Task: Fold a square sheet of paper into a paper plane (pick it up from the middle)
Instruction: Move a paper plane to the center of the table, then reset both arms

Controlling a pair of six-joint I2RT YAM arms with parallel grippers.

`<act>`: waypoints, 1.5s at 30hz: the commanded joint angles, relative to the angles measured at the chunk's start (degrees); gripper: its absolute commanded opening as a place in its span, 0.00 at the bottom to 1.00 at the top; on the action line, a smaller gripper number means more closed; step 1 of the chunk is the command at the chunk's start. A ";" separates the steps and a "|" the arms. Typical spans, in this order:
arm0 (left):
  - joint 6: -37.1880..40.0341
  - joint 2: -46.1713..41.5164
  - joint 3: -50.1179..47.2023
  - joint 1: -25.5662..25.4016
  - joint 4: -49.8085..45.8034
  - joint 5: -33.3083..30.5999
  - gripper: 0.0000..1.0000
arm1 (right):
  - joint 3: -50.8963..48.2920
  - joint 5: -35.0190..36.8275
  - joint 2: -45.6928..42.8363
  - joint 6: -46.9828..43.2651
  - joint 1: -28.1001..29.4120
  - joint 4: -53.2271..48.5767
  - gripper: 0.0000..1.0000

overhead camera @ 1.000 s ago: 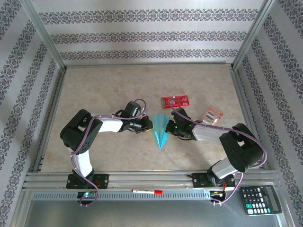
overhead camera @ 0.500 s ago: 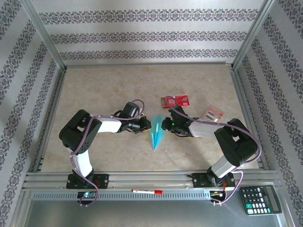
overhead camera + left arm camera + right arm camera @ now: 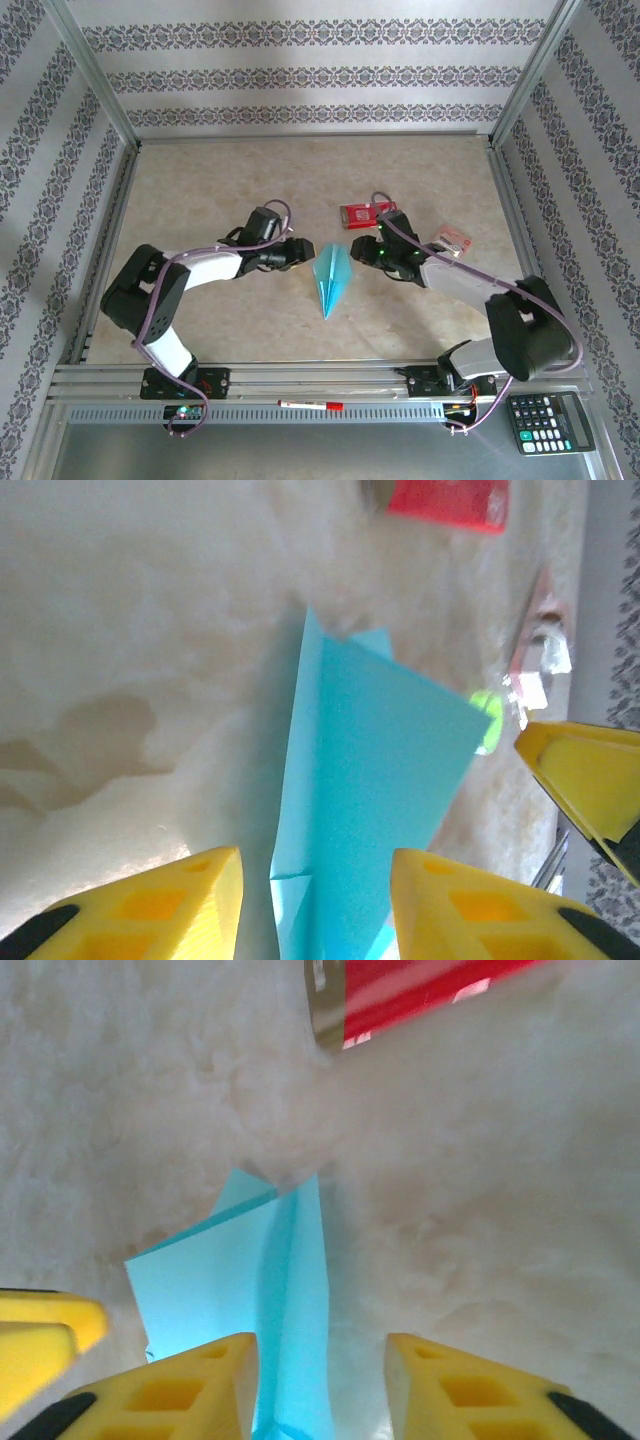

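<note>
Yellow fingers (image 3: 200, 900) of the left gripper (image 3: 302, 253) stand partly open with nothing between them, just left of the plane (image 3: 331, 275). The plane lies near the middle of the table (image 3: 220, 180), nose toward the near edge, free of both grippers. Just right of it, the right gripper (image 3: 360, 251) is also partly open and empty. 1 red packet (image 3: 363, 213) lies just beyond, toward the far edge.

Overhead it's bright and even: soft light, only faint shadows under my arms on the surface (image 3: 220, 190). Left wrist view: the paper plane (image 3: 370, 800) throws a soft shadow to its left, and glare whites out bits of the pink packet. Right wrist view: red packet (image 3: 420, 990) blurred, streaked with glare.
</note>
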 commanded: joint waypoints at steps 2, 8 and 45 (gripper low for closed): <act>7.43 -7.52 -0.65 4.91 -6.81 -6.77 0.49 | 5.32 14.44 -5.66 -13.22 -2.22 -11.55 0.47; 21.26 -19.21 0.61 10.18 -14.11 -31.42 0.79 | 6.19 39.41 -6.12 -28.04 -6.33 -9.46 0.88; 46.27 -2.95 -24.47 28.61 46.95 -30.93 1.00 | -17.21 11.49 6.14 -37.85 -26.55 52.52 0.98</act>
